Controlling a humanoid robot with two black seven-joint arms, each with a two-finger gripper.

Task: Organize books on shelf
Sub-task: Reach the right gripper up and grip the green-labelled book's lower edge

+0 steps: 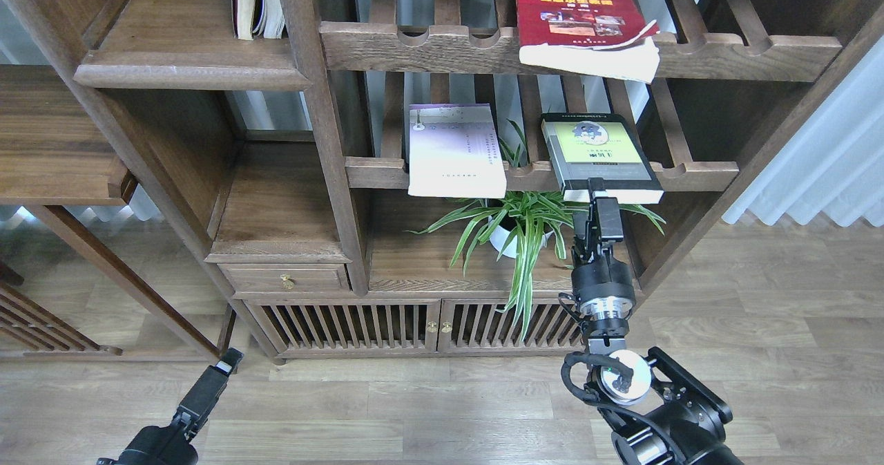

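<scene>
a big dark-brown wooden bookcase [304, 140] fills the view. at its upper left sits the shelf [186, 64], a solid flat board with a rounded front lip, with a couple of books [257, 2] upright at its back right. to the right are two slatted racks with notched front rails. the red book [583, 26] lies flat on the upper rack [428, 43], its curled white pages overhanging the rail. on the lower rack [373, 171] lie the lilac-white book [452, 150], left, and the dark-grey book [599, 155] with a yellow-green panel, right, both overhanging the rail. below them stands a potted spider plant [518, 226]. the right gripper [597, 192] reaches up to the dark-grey book's front edge, touching it; i cannot tell how far its jaws are parted. the left gripper [228, 361] hangs low over the floor, well apart from the books, seen from behind and above, jaws unreadable
</scene>
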